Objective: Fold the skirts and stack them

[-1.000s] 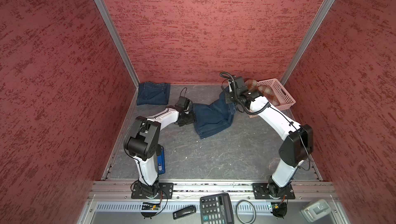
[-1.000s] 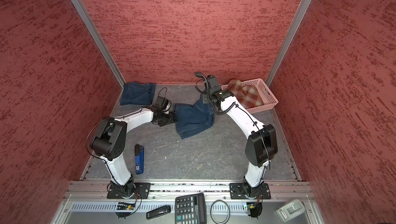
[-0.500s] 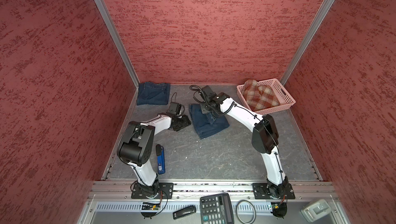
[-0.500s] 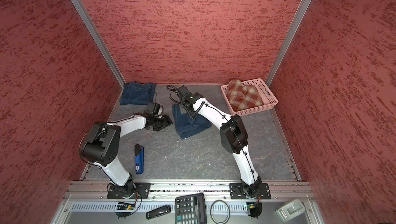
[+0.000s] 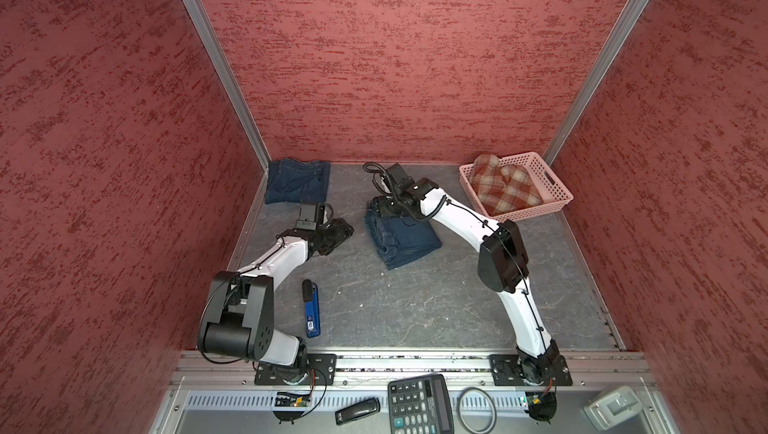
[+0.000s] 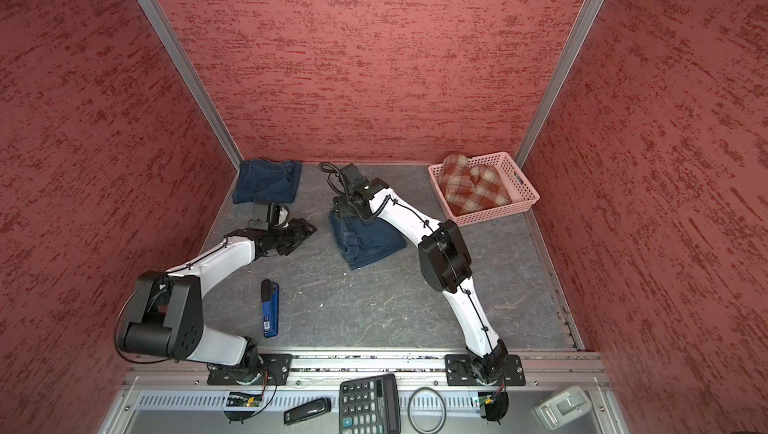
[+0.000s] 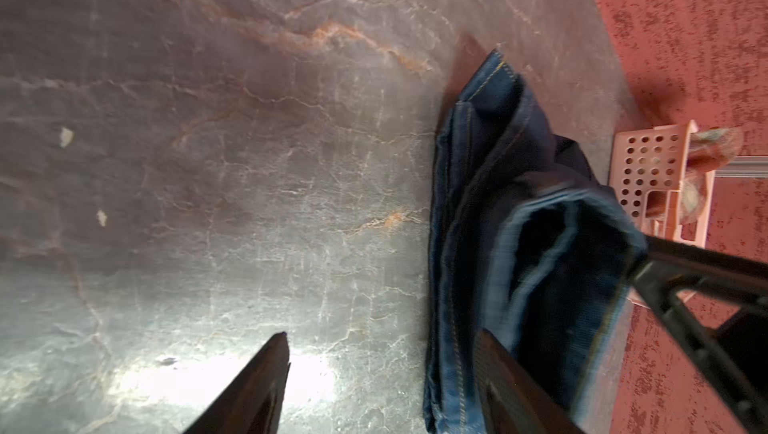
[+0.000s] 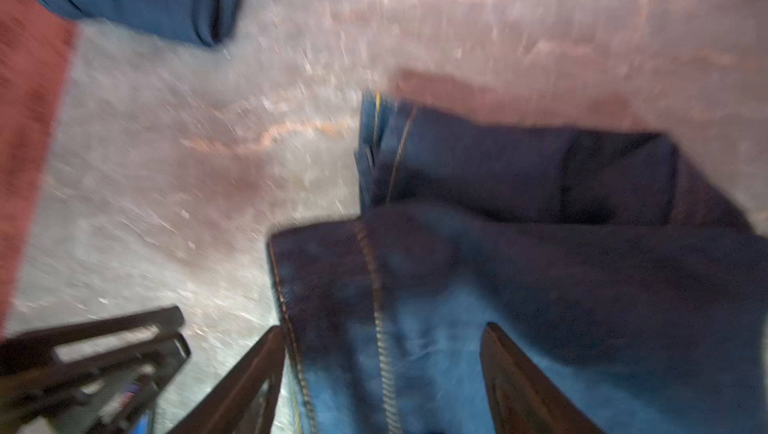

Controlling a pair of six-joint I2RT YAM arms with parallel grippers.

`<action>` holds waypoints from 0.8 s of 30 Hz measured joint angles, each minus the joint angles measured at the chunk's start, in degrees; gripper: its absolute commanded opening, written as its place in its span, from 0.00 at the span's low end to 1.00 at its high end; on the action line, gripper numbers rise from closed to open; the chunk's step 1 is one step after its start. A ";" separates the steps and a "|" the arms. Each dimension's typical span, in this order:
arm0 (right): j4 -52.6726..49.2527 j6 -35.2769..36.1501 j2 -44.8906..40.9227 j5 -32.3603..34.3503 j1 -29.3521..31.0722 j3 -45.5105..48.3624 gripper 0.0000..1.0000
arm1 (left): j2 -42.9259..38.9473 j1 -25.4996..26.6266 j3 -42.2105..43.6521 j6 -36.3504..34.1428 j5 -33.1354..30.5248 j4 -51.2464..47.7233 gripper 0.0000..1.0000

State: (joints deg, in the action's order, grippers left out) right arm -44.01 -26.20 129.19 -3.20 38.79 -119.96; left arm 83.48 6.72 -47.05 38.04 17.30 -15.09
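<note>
Left pincer (image 7: pixel 382 334) wide, empty; right pincer (image 8: pixel 383 328) wide over denim skirt (image 5: pixel 405 238); gadget (image 5: pixel 311 312) label illegible.

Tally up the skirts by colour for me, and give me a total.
Blue denim: 2, the corner skirt and the middle skirt
Red plaid: 1, the plaid skirt in the basket
Total: 3
</note>
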 measured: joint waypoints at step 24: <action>13.94 0.72 -17.77 -1.40 -13.40 29.83 0.80 | 9.22 6.14 -3.28 3.93 8.17 12.85 0.79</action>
State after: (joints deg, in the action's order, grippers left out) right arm -30.06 -25.47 111.42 -4.60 25.39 -90.13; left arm 92.71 12.86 -50.33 41.98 25.47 -2.24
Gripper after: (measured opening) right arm 0.799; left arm 0.787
